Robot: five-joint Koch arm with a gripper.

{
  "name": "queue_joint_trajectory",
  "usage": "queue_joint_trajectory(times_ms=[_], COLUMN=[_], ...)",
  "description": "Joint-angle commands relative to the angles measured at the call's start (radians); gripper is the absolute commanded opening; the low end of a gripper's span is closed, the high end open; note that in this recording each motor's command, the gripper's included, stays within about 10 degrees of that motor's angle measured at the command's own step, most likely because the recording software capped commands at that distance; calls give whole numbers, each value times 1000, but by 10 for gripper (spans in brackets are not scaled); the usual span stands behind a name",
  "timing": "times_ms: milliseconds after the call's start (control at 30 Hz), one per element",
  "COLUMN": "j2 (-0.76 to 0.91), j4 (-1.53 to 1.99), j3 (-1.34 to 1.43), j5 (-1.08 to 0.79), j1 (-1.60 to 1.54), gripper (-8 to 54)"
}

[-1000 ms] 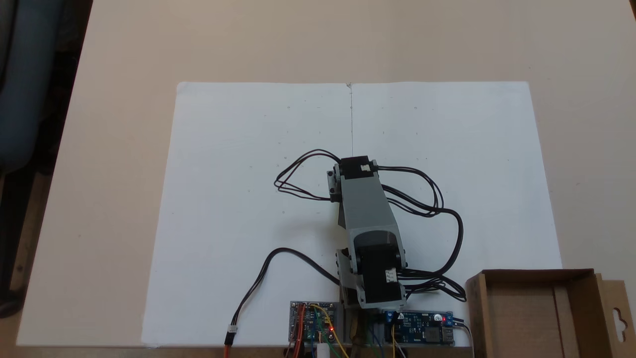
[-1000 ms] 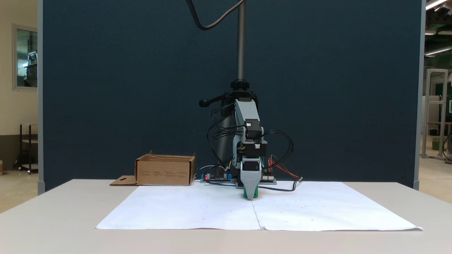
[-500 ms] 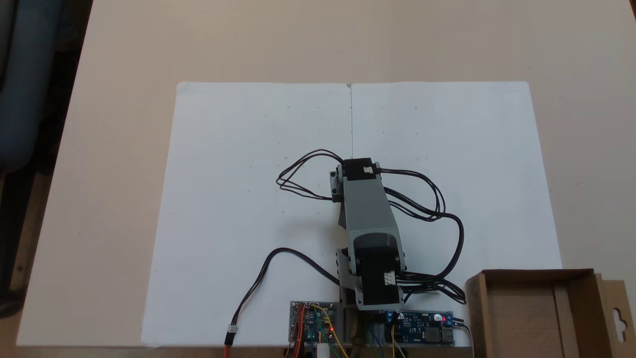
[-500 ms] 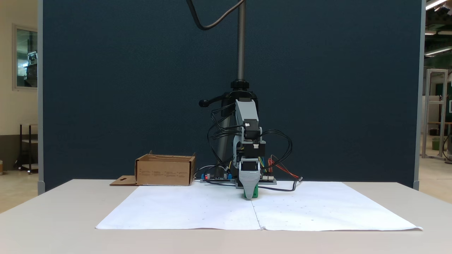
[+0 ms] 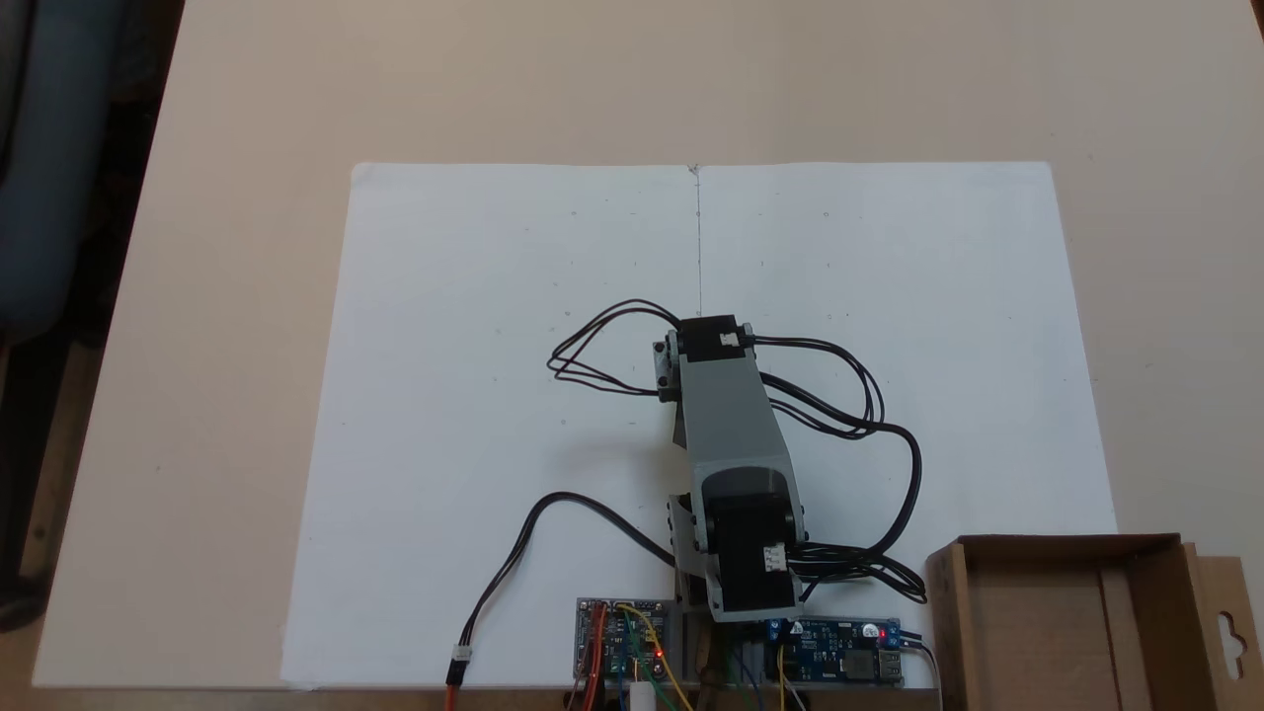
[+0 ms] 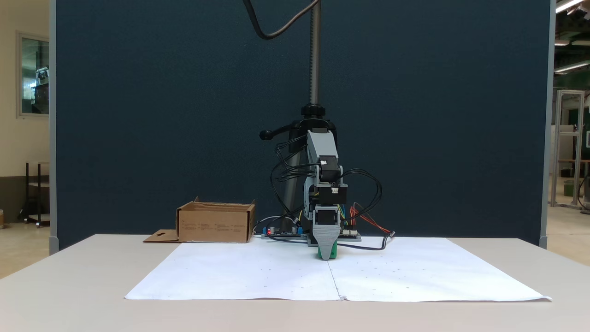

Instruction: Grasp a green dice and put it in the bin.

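The arm [image 5: 736,434] reaches from its base at the near edge of the table [image 5: 247,89] out over the white paper [image 5: 474,296], its grey upper link slanting forward and the wrist folded straight down. In a fixed view from the front, the gripper [image 6: 327,257] points down with its tip low at the paper, right on the centre seam between the 2 sheets. The front jaw hides the one behind it, so whether the jaws are apart or clamped cannot be told. The green dice [image 6: 334,252] shows as green slivers on either side of that jaw, at the paper's surface. The bin [image 5: 1066,622] sits well apart at the paper's corner beside the base, with bare paper all around the gripper.
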Motion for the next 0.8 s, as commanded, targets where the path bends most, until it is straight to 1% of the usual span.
queue_joint_trajectory(times_ms=[0, 100, 267, 300, 400, 567, 600, 767], j2=[-2, 0, 0, -2, -2, -6, -9, -26], j4=[8, 17, 106, 149, 216, 291, 313, 318], j3=[2, -112, -380, -486, -657, -854, -896, -934], j5=[48, 38, -37, -69, -143, -253, -281, -382], j1=[-21, 3, 112, 160, 262, 532, 647, 998], gripper=[120, 120, 120, 120, 120, 120, 120, 120])
